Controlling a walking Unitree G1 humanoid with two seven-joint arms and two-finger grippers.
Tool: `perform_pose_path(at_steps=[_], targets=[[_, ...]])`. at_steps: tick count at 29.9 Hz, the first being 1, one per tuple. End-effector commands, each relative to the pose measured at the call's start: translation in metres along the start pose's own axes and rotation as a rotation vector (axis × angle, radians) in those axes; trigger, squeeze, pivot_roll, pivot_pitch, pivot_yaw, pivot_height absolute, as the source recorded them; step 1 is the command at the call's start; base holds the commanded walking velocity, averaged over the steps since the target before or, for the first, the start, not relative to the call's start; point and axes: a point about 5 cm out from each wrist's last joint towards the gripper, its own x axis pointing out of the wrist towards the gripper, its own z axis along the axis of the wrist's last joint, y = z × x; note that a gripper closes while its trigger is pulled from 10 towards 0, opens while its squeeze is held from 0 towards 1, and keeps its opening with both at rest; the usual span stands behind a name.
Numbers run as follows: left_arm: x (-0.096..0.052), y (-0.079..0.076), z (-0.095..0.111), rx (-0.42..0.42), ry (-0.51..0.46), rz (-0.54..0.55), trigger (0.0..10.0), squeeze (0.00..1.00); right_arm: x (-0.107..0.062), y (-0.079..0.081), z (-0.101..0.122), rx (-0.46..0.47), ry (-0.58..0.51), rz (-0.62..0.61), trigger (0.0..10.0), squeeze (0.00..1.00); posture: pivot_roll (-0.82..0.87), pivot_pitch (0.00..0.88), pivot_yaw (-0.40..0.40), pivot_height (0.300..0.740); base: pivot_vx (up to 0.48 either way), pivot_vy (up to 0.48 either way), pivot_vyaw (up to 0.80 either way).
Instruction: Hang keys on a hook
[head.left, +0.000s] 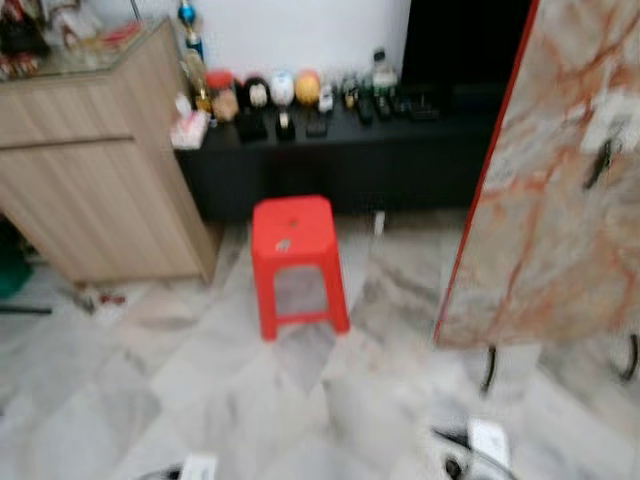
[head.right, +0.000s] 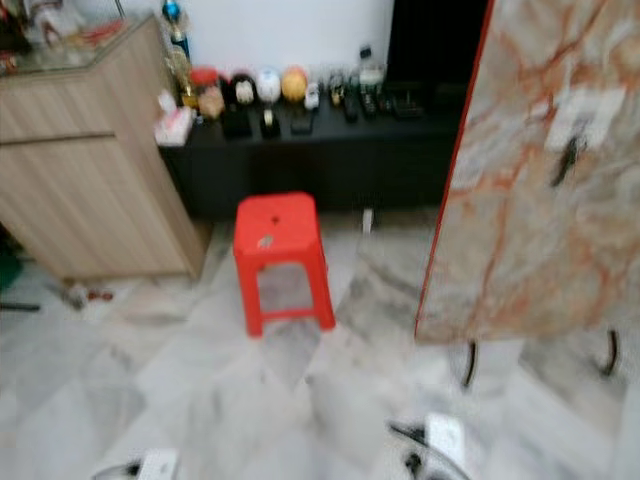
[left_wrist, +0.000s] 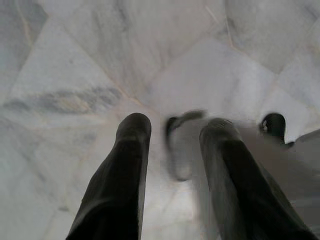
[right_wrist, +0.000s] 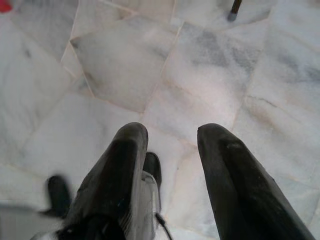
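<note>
My 2 grippers — left (left_wrist: 172, 132), right (right_wrist: 167, 132) — hang spread and empty over marble floor (right_wrist: 200, 65). No keys held; on the red stool (head.left: 292, 235) ahead lies something small — too blurred to name. I judge the task barely begun.

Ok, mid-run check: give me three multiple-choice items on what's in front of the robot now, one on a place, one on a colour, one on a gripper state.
1. Where does the stool stand?
A. on the black bench
B. on the marble floor in front of the black bench
C. on top of the wooden cabinet

2. What colour is the stool?
A. red
B. blue
C. white

3. How are the left gripper and the right gripper?
A. both open, holding nothing
B. left shut on keys
C. both shut on the stool

Answers:
1 B: its legs rest on the floor tiles, the bench behind it.
2 A: seat and legs are red in both eye views.
3 A: each wrist view shows a gap between the two black fingers.
</note>
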Motion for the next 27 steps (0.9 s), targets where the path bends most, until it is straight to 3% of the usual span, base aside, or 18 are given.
perform_pose_path(at_steps=[1,27], targets=[[-0.0004,0.0013,-0.0026,0.024,0.021,0.011,10.0,0.0,0.0011,0.0111,0.0041,-0.003,-0.013,0.027,10.0,0.0,-0.11,0.0,0.016,0.738,0.0,0.364,0.0],[-0.0011,0.0076,-0.0018,0.021,0.019,0.019,10.0,0.0,0.0009,0.007,0.0042,-0.011,-0.017,0.002,10.0,0.0,-0.1,0.0,0.012,0.738,0.0,0.356,0.0]])
